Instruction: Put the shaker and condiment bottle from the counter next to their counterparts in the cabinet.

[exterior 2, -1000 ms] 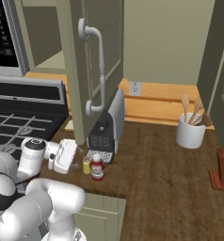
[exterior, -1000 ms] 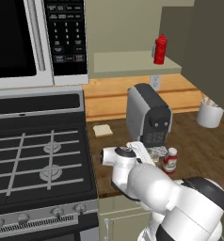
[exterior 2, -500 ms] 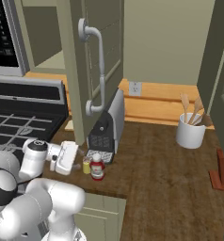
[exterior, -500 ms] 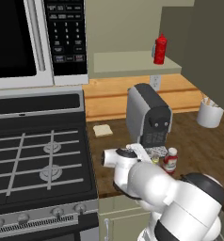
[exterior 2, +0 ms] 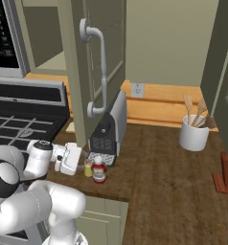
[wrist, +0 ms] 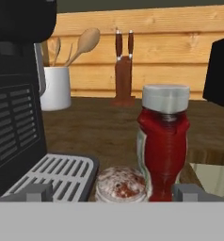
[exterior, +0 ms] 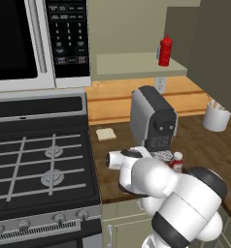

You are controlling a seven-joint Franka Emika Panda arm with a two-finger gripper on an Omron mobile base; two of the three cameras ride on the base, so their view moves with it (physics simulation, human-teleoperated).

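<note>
Nothing is put away yet. Your shaker (exterior 2: 88, 168) and bottle (exterior 2: 99, 169) both stand on the tabletop (exterior 2: 164, 167), side by side and apparently touching, just in front of the coffee machine (exterior 2: 109, 129). In the hand view the shaker (wrist: 121, 184) sits low and close, with the bottle (wrist: 163, 141) just beside it, upright.

Your claw (exterior 2: 76, 167) is low over the tabletop next to the shaker, fingers spread wide and pinching nothing. The two fingertips (wrist: 37, 192) show on either side of the pair, so you look lined up for a grab, though I can't be sure from here whether the shaker alone or both items sit between them.

The cabinet (exterior: 137, 63) is up on the wall right of the microwave (exterior: 35, 41), its door (exterior 2: 94, 72) swung open. The red squeeze bottle (exterior: 164, 50) waits on the shelf. The shaker's counterpart can't be made out.

So you still have both trips ahead: grasp, lift to the shelf, set beside the match, then repeat.
</note>
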